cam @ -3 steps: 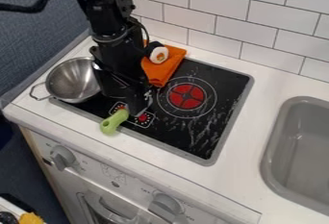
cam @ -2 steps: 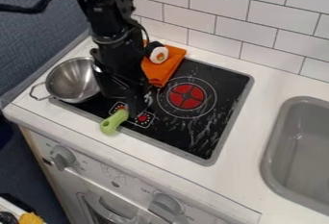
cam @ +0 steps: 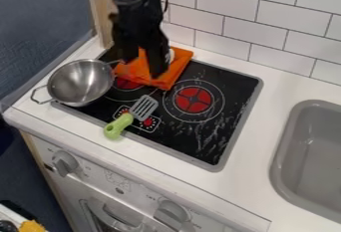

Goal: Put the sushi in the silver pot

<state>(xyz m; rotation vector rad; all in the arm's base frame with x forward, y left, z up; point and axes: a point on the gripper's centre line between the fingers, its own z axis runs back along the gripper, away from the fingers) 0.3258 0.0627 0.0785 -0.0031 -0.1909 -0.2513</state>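
Note:
The black gripper (cam: 141,64) hangs over the orange cloth at the back left of the stove, its fingers apart with orange cloth visible between them. Behind its right finger, the white edge of the sushi (cam: 172,55) peeks out on the cloth; the rest of it is hidden by the gripper. Left of the gripper, the silver pot (cam: 81,82) sits at the stove's left edge, with nothing visible inside it.
The orange cloth (cam: 174,70) lies across the rear of the black stove top (cam: 223,111). A green-handled spatula (cam: 118,125) rests at the stove's front left. A grey sink (cam: 313,156) is at the right, and a tiled wall runs behind.
The gripper has moved back from over the spatula to over the orange cloth, uncovering the spatula's grey head and the left burner. It now covers most of the sushi.

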